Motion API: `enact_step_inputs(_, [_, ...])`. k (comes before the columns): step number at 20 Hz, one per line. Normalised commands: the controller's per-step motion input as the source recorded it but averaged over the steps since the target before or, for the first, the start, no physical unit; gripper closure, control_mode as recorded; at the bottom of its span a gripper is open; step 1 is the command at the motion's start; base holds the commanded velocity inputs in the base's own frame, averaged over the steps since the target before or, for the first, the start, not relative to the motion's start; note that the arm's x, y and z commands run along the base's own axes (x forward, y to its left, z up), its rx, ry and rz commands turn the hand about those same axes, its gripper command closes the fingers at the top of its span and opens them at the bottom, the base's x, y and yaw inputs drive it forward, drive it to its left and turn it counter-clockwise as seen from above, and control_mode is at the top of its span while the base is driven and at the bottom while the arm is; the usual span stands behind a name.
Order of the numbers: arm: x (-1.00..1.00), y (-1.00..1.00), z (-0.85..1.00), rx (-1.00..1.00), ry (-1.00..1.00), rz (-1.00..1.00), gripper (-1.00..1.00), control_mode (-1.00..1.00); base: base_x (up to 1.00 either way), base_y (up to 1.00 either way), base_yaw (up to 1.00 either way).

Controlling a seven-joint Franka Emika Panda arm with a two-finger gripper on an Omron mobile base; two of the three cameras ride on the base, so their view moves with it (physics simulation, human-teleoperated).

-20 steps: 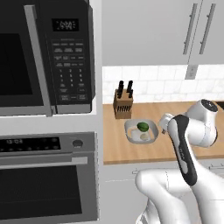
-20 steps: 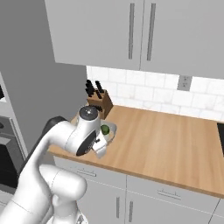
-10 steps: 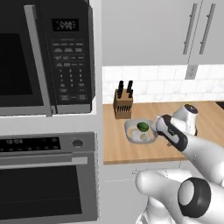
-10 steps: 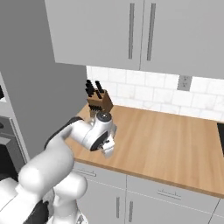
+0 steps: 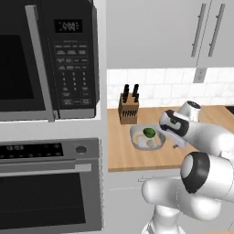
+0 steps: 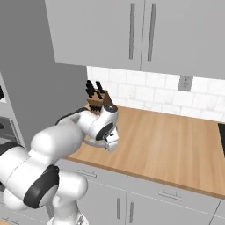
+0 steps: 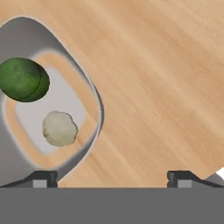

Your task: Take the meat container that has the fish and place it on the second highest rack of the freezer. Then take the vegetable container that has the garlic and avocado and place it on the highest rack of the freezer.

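Observation:
The vegetable container (image 7: 97,109), a shallow grey tray, lies on the wooden counter (image 7: 166,78). In it are the dark green avocado (image 7: 24,79) and the pale garlic (image 7: 60,128). The left base view has the same container (image 5: 135,137) in front of the knife block, with the avocado (image 5: 149,132) and garlic (image 5: 151,143) inside. My gripper (image 7: 112,178) is open and still well above the counter, near the tray's right-hand rim: one fingertip (image 7: 43,177) is over the tray, the other over bare wood. My hand (image 5: 176,137) sits just right of the tray. The fish, the freezer and its racks are out of view.
A knife block (image 5: 128,109) stands against the tiled wall behind the tray. At the left are a black microwave (image 5: 45,59) above a wall oven (image 5: 50,187). Upper cabinets (image 6: 140,35) hang over the counter (image 6: 176,140), which runs on to the right.
The arm has folded down from an upright pose and the hand still hovers above the counter beside the tray's right edge. The tray has stayed in place.

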Motion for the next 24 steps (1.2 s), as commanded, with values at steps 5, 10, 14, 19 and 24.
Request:
enact_step_inputs(5, [-0.01,0.00,-0.33,-0.02,0.00,-0.07,-1.00,-1.00,0.00,0.00,0.00])
enact_step_inputs(10, [0.14,0.00,-0.27,-0.08,0.02,-0.08,-1.00,-1.00,0.00,0.00,0.00])
enact_step_inputs(14, [0.15,0.00,-0.29,-0.09,0.03,-0.07,-1.00,-1.00,0.00,0.00,0.00])
enact_step_inputs(19, [0.05,0.00,-0.17,-0.05,0.00,-0.05,-1.00,-1.00,0.00,0.00,0.00])
enact_step_inputs(24, [0.15,0.00,-0.18,-0.03,0.00,-0.04,-1.00,-1.00,0.00,0.00,0.00])
